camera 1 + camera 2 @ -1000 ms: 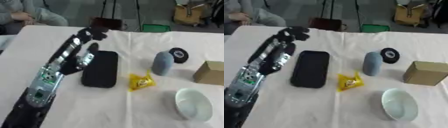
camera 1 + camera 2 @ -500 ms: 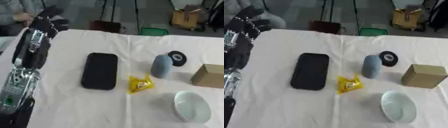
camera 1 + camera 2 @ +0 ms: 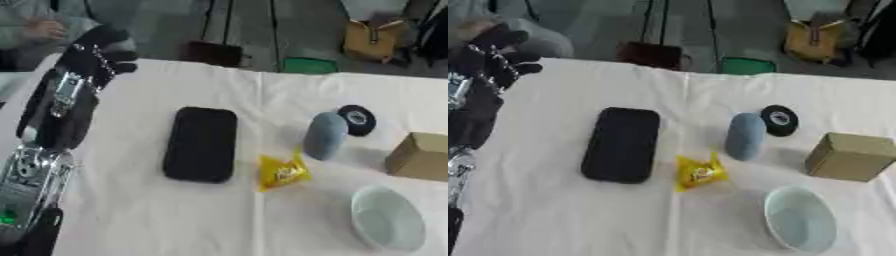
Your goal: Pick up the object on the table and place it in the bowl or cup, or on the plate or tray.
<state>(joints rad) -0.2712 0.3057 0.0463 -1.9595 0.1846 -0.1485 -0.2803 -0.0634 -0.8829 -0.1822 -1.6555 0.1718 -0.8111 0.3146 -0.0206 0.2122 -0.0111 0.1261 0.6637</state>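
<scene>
Yellow packet point(image 3: 282, 171) lies on the white-clothed surface point(image 3: 157, 215), near-centre, untouched. Left robot hand point(image 3: 98, 50) is raised at the far left, well apart from the packet, fingers curled in, nothing in them. Its arm point(image 3: 44, 135) runs down the left edge to the near corner. Right robot hand is not in frame.

Outward from the hand:
- Black flat tray point(image 3: 201, 143), rounded corners, lies right of the arm, long axis running near to far. Bare.
- Packet sits just beside the tray's near-right corner, apart from it as far as I can tell.
- Grey-blue rounded object point(image 3: 325, 135) stands upright just far-right of the packet.
- Black tape roll point(image 3: 356, 120) is tilted right behind the grey-blue object, close to it; contact unclear.
- Tan cardboard box point(image 3: 850, 157) sits at the right edge, near the roll.
- Pale green bowl point(image 3: 800, 219) is near-right, nearer than the box, right of the packet, apart from both.

Beyond the far edge of the surface: a brown bag point(image 3: 374, 41) and a green item point(image 3: 308, 65) on the floor.
</scene>
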